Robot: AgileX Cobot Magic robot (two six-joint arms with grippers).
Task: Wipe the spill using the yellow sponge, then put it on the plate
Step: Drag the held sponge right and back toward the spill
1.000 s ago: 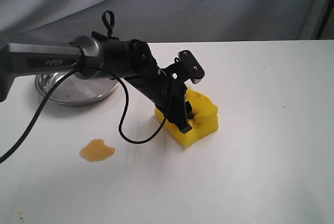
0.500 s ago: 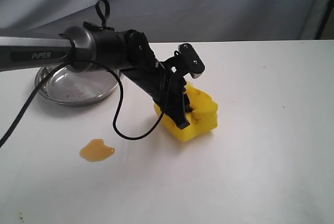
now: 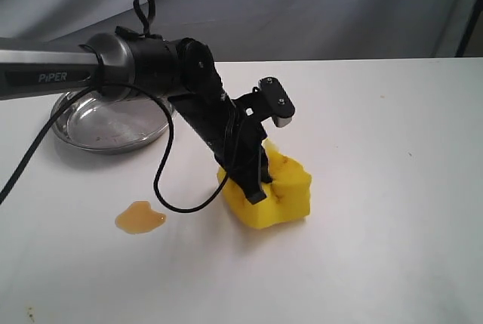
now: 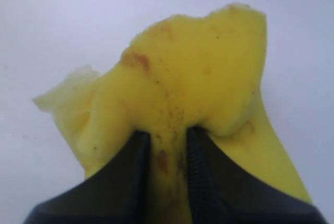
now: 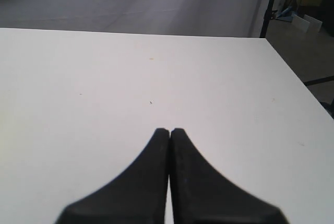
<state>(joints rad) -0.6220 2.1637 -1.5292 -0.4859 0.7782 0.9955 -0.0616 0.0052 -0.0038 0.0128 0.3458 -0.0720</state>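
Observation:
The yellow sponge (image 3: 283, 192) is pinched near the middle of the white table by my left gripper (image 3: 260, 180), which is shut on it. In the left wrist view the black fingers (image 4: 138, 166) squeeze a fold of the sponge (image 4: 193, 72), which shows brown specks. The spill (image 3: 139, 217), a small glossy amber blob, lies on the table to the left of the sponge, apart from it. The steel plate (image 3: 79, 143) sits at the back left, partly behind the left arm. My right gripper (image 5: 169, 130) is shut with nothing in it, over bare table.
A black cable (image 3: 170, 180) loops down from the left arm between the spill and the sponge. A grey cloth backdrop (image 3: 302, 7) hangs behind the table. In the right wrist view the table edge (image 5: 292, 72) and a stand show.
The left gripper has carried the sponge toward the front and slightly left, nearer the spill. The arm has swung back, uncovering more of the plate.

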